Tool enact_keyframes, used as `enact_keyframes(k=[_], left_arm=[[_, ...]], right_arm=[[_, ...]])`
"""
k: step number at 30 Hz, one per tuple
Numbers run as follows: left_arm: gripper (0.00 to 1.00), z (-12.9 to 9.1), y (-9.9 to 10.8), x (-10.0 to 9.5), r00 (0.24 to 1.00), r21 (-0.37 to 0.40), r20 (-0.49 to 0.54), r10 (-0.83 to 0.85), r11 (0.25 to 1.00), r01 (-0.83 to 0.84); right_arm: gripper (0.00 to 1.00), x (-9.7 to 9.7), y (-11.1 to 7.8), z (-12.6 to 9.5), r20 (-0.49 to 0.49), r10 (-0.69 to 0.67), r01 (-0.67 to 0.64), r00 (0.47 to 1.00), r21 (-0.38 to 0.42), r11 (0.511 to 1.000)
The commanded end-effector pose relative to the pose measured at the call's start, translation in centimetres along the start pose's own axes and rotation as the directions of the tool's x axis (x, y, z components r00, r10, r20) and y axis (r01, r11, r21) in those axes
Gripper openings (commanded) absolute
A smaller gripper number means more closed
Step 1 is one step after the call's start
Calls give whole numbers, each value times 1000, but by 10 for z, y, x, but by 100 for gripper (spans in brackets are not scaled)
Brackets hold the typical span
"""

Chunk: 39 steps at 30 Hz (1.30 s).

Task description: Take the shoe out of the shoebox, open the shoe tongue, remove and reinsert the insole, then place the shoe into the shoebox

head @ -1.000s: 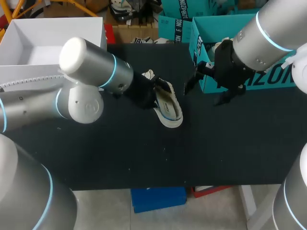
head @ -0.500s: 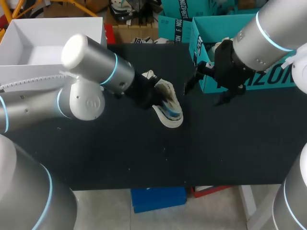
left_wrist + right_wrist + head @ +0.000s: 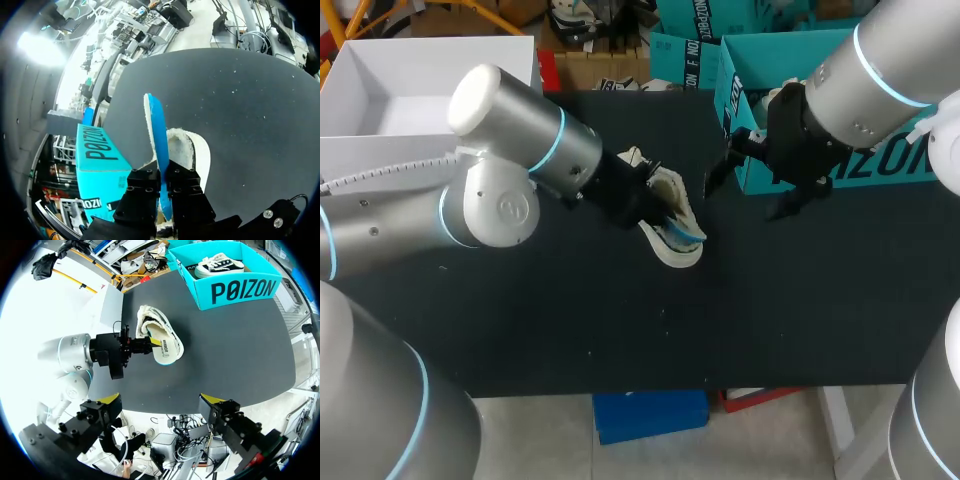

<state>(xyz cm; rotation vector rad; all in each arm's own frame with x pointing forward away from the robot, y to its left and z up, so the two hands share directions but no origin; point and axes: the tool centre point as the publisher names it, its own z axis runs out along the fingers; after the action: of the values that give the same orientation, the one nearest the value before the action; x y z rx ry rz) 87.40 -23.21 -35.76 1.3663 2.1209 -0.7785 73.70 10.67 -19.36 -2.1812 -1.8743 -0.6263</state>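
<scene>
The left wrist view shows the left pincer pinching the blue insole, edge-on over the shoe mid-table. The right wrist view shows the right pincer spread wide, and 1 second shoe inside the teal shoebox far right.

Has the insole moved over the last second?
Yes. Held by the left end effector, the insole has tipped up on edge, lifting out of the shoe, which stays put beside the teal shoebox.
</scene>
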Motion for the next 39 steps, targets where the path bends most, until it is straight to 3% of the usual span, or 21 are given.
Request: enact_keyframes(k=[1, 5, 7, 8, 22, 23, 24, 27, 28, 29, 39], left_arm=[[0, -1, -11, 2, 1000, 2, 0, 2, 1000, -2], [0, 8, -12, 4, 1000, 9, -1, -2, 1000, 2], [83, 12, -9, 5, 1000, 8, -3, -6, 1000, 6], [100, 13, -6, 5, 1000, 3, -3, -5, 1000, 5], [97, 1, 30, 0, 999, -65, 30, -16, 998, 18], [83, 1, 30, 0, 999, -64, 31, -18, 998, 20], [61, 1, 30, 0, 999, -63, 32, -19, 998, 21], [31, 0, 29, 0, 999, -59, 32, -20, 998, 22], [11, 0, 29, 0, 999, -58, 31, -19, 998, 21], [0, 1, 29, 0, 999, -56, 29, -18, 998, 20], [0, 2, 25, 2, 1000, -45, -15, -3, 999, 3]], right_arm=[[100, 1, 0, 1, 2, 1, -1, 1000, -1, 1000], [100, 1, 0, 1, 2, 1, -1, 1000, -1, 1000], [100, 1, 0, 1, 2, 1, -1, 1000, -1, 1000], [100, 1, 0, 1, 2, 1, -1, 1000, -1, 1000], [100, 1, 0, 1, 2, 1, -1, 1000, -1, 1000], [100, 1, 0, 1, 2, 1, -1, 1000, -1, 1000], [100, 1, 0, 1, 2, 1, -1, 1000, -1, 1000], [100, 1, 0, 1, 2, 1, -1, 1000, -1, 1000], [100, 1, 0, 1, 2, 1, -1, 1000, -1, 1000], [100, 1, 0, 1, 2, 1, -1, 1000, -1, 1000], [100, 1, 0, 1, 2, 1, -1, 1000, -1, 1000]])
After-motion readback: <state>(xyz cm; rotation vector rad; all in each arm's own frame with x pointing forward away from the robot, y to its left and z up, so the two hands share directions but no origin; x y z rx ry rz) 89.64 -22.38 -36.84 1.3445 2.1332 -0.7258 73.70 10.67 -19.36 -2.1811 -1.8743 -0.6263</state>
